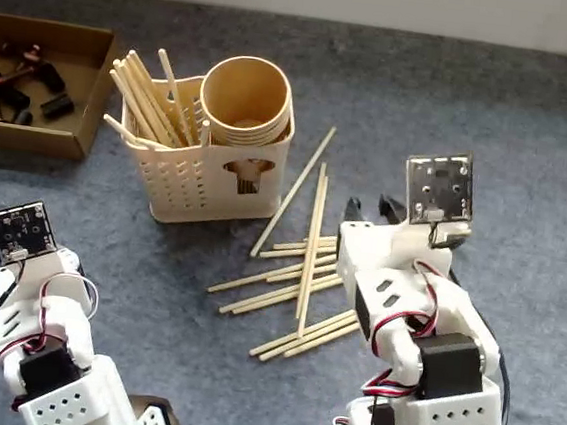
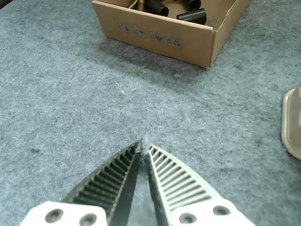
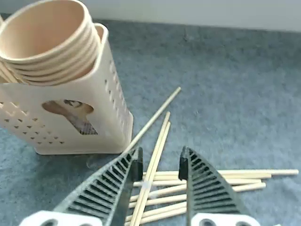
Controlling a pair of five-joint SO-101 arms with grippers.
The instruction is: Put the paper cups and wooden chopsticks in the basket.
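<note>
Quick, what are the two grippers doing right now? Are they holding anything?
Left gripper: jaws shut, holding nothing.
Right gripper: jaws open over the loose wooden chopsticks, holding nothing.

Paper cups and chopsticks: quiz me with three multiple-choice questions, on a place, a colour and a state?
1. Where are the paper cups? A in the basket; B lying loose; C held by an arm.
2. What colour is the table covering? A red; B grey; C green.
3. How is the right tool? A shut on a cup; B shut on a chopstick; C open.
Answers: 1 A, stacked inside it; 2 B, grey all round; 3 C, a gap shows between its tips over the loose chopsticks.
</note>
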